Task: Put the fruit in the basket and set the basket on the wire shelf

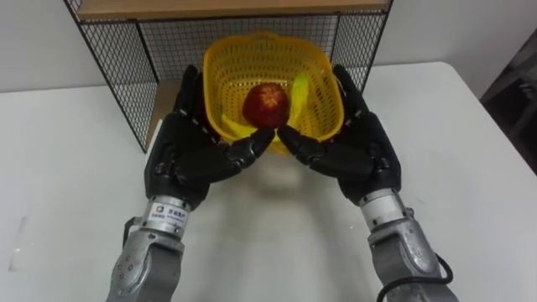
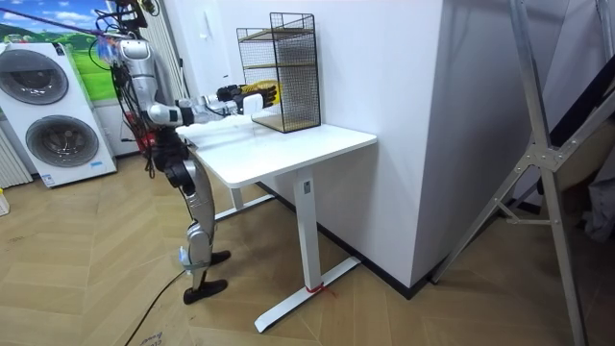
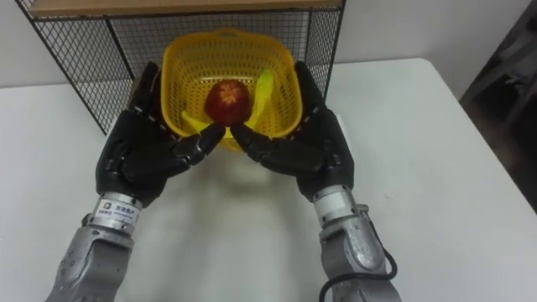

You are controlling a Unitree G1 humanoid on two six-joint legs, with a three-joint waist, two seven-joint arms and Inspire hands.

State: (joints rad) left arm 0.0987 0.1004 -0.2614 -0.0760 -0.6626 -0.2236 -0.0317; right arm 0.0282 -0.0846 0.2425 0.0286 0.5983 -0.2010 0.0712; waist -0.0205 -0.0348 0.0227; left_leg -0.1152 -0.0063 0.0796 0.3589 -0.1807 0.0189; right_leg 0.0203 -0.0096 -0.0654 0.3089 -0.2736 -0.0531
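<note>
Your left robot hand [image 1: 186, 158] and right robot hand [image 1: 359, 151] press straight-fingered against the basket [image 1: 220, 59], which holds an apple [image 1: 266, 105] and a banana [image 1: 299, 89]. The shelf [image 1: 113, 59] mesh is just behind. The wrist label [image 1: 170, 213] is unreadable.

yellow basket [image 1: 225, 77] tilted, at lower opening of wire shelf [image 1: 117, 71] | red apple [image 1: 267, 105], yellow-green banana [image 1: 299, 90] inside

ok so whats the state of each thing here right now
basket: holding fruit, pressed between both hands at the wire shelf's open front
apple: whole, in the basket
banana: in the basket, partly behind the apple
left hand: open, fingers flat on the basket's left side
right hand: open, fingers flat on its right side
wire shelf: upright on the table
</note>
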